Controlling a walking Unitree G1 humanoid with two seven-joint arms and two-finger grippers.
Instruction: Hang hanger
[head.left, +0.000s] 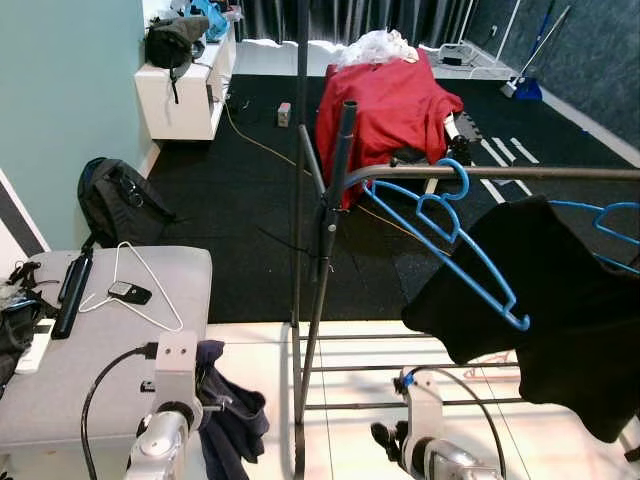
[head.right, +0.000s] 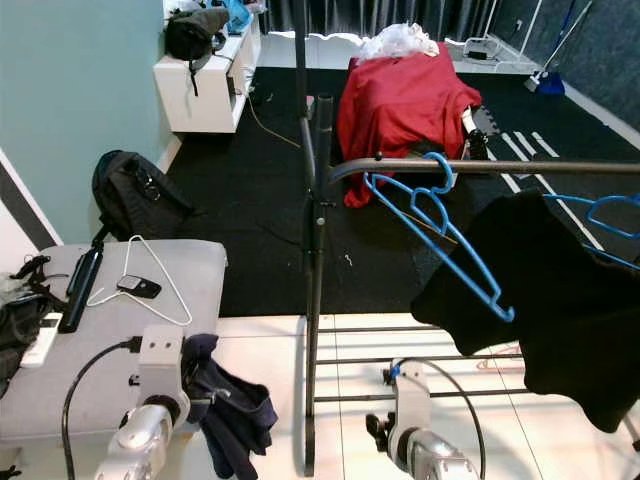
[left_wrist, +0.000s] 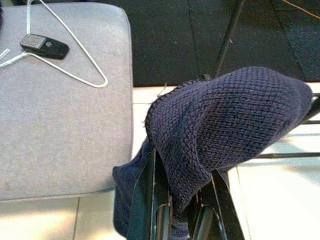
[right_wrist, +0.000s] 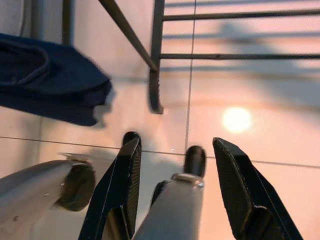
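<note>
My left gripper (left_wrist: 182, 212) is low at the front left, shut on a navy knitted garment (left_wrist: 225, 120) that drapes over its fingers and hangs down (head.left: 232, 415). A white wire hanger (head.left: 165, 297) lies flat on the grey bench (head.left: 100, 370) to the left of it. A blue plastic hanger (head.left: 465, 180) hangs by its hook on the dark rail (head.left: 540, 172) of the clothes rack in front of a black garment (head.left: 540, 300). A second blue hanger (head.left: 610, 215) sits further right on the rail. My right gripper (right_wrist: 175, 142) is open, low over the tiled floor, holding nothing.
The rack's upright post (head.left: 325, 250) and low crossbars stand between my arms. A black phone (head.left: 130, 292) lies on the bench inside the wire hanger. A black backpack (head.left: 120, 205) leans by the wall. A red-draped object (head.left: 390, 100) and a white cabinet (head.left: 185, 95) stand behind.
</note>
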